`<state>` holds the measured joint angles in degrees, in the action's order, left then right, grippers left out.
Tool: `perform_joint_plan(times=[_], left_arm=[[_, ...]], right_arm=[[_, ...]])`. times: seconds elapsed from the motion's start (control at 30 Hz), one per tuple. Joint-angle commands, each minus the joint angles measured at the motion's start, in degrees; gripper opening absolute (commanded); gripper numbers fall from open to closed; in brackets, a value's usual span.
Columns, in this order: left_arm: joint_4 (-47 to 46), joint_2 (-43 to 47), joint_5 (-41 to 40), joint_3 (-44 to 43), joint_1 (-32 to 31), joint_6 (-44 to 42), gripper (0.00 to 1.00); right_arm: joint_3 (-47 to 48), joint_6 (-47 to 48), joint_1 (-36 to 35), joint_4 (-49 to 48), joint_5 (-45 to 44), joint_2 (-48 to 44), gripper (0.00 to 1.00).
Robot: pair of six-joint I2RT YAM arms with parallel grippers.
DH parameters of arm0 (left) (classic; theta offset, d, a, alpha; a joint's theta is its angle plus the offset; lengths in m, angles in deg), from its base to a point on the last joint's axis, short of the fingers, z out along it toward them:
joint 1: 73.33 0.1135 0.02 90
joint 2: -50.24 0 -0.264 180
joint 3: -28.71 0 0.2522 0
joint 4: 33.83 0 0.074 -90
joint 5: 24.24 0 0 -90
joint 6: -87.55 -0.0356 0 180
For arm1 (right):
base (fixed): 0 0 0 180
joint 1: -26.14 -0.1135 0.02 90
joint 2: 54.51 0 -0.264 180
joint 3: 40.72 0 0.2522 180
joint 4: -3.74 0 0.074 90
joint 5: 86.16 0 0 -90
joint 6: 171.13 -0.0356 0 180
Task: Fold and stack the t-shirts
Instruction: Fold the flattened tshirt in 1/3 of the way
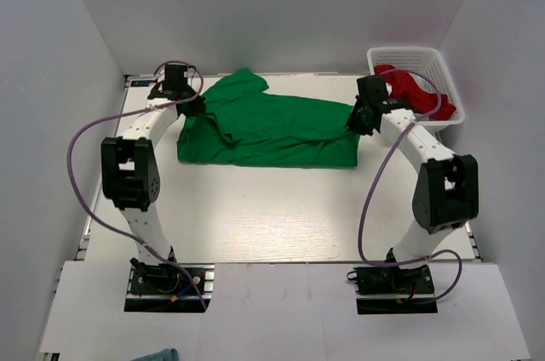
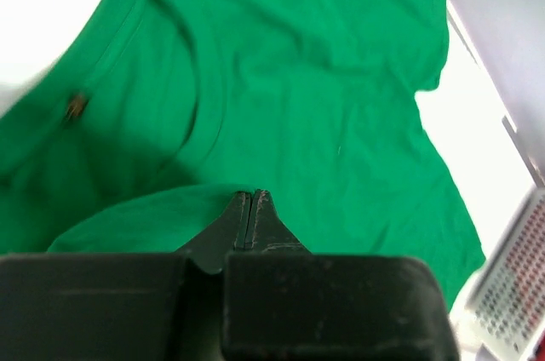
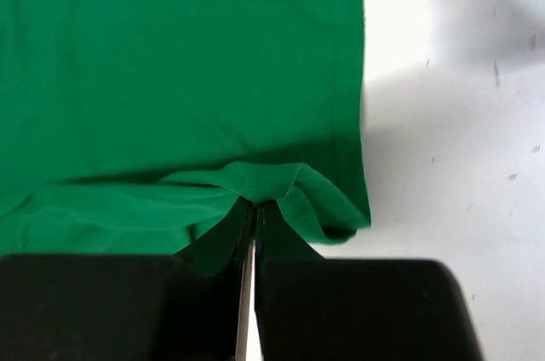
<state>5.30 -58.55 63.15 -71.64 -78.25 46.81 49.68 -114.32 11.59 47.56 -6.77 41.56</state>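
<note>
left end effector (image 2: 253, 199), right end effector (image 3: 249, 208) clamp green t-shirt (image 1: 272, 127) — red t-shirt (image 1: 410, 88) half-hidden

The white desk (image 1: 255, 216) in front of me is carrying a green t-shirt (image 1: 272, 127), which is lying spread across its far half and bunching at the left end. A white basket (image 1: 409, 58) is sitting at the far right corner, near the shirt.

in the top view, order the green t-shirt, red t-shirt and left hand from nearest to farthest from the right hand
1. green t-shirt: pinched in the right hand, at the shirt's right end.
2. red t-shirt: in the basket, just to the hand's right.
3. left hand: far left, at the shirt's other end.
</note>
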Motion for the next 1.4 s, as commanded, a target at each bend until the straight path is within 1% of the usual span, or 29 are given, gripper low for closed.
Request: perform_joint_plan(times=[0.0,0.1,0.17,0.23,0.3,0.33,0.37,0.43,0.47,0.53,0.57,0.6,0.63,0.67,0.7,0.73,0.77,0.8,0.83,0.87,0.93,1.0,1.07,1.1,1.13,1.27,1.37], left_arm=[[-0.40,-4.48,-1.69,-7.60,0.36,-1.79,0.00],[-2.24,-9.66,-2.39,-11.92,0.36,-2.32,0.00],[-2.78,-11.26,-3.09,-14.30,0.36,-2.32,0.00],[-2.25,-11.79,-3.88,-14.84,0.36,-2.32,0.00],[-2.95,-11.01,-4.51,-12.92,0.36,-2.32,0.00],[-4.43,-8.91,-3.81,-11.60,0.36,-2.32,0.00],[-5.06,-7.59,-3.80,-8.37,0.36,-2.32,0.00],[-5.77,-4.60,-3.11,-4.66,0.36,-2.32,0.00],[-6.29,-0.84,-3.10,-0.73,0.36,-2.32,0.00],[-6.82,3.74,-3.10,3.77,0.36,-2.32,0.00],[-6.82,6.11,-3.97,8.14,0.36,-2.32,0.00],[-6.30,11.53,-5.37,10.45,0.36,-1.71,0.00],[-5.77,14.46,-6.43,12.82,0.36,-1.18,0.00],[-5.07,17.36,-7.66,17.63,-0.16,-0.66,0.00],[-3.15,20.34,-9.85,20.12,-0.69,0.74,0.00],[-2.17,26.64,-10.83,25.45,-0.70,1.97,0.00],[-1.38,29.83,-10.84,28.46,-0.70,3.90,0.00],[-1.37,33.09,-10.84,31.62,-0.70,3.92,0.00],[-2.15,36.16,-10.84,37.57,-0.70,5.05,0.00],[-2.16,42.02,-10.84,40.07,-0.70,5.06,0.00],[-0.59,46.81,-10.84,44.81,-0.70,5.58,0.00],[3.26,51.72,-10.84,46.50,-0.70,5.59,0.00],[4.95,55.33,-10.14,49.05,-0.70,6.12,0.00],[5.83,55.36,-9.44,49.93,-0.70,6.12,0.00],[7.14,57.27,-9.43,51.59,-0.70,6.73,0.00],[8.30,59.66,-9.95,53.36,-0.70,7.35,0.00],[6.63,58.44,-9.96,51.88,-0.70,6.82,0.00]], right_arm=[[4.74,-0.46,1.62,1.13,-2.65,4.20,0.00],[6.67,-1.00,2.94,2.36,-3.19,7.71,0.00],[6.60,-2.58,3.56,2.63,-2.06,9.04,0.00],[5.20,-3.02,3.74,2.90,-1.00,9.05,0.00],[2.91,-2.24,3.82,0.98,1.37,6.95,0.00],[0.12,-1.36,3.65,0.35,2.25,6.15,0.00],[-0.87,-0.92,3.56,-0.87,3.39,5.27,0.00],[-4.20,-0.74,3.38,-2.72,6.20,0.89,0.00],[-6.74,-0.47,3.38,-2.99,6.83,-1.48,0.00],[-11.13,-0.65,3.38,-3.17,9.29,-5.60,0.00],[-12.64,-0.91,3.30,-3.26,9.73,-8.68,0.00],[-15.96,-1.52,3.30,-2.82,12.17,-10.01,0.00],[-19.48,-1.53,3.30,-2.38,12.80,-14.90,0.00],[-21.34,-1.70,3.12,-2.47,13.50,-16.43,0.00],[-22.92,-2.05,3.12,-3.25,15.34,-18.10,0.00],[-28.42,-1.97,3.03,-3.69,16.14,-22.64,0.00],[-30.13,-1.79,2.95,-3.78,16.76,-24.16,0.00],[-31.80,-1.96,2.94,-3.61,16.76,-25.40,0.00],[-36.17,-1.79,2.86,-3.61,16.85,-28.28,0.00],[-37.43,-1.70,3.12,-2.56,16.59,-30.66,0.00],[-40.41,-1.26,3.12,-1.85,15.98,-33.49,0.00],[-42.35,-1.00,2.94,-0.27,15.88,-36.56,0.00],[-43.94,-0.82,3.12,0.43,16.41,-39.19,0.00],[-43.95,-1.08,3.12,0.69,16.59,-39.82,0.00],[-45.16,-1.35,3.12,1.13,16.59,-40.26,0.00],[-46.76,-1.70,3.12,1.14,16.32,-42.54,0.00],[-45.80,-1.44,3.21,0.08,16.50,-40.97,0.00]])
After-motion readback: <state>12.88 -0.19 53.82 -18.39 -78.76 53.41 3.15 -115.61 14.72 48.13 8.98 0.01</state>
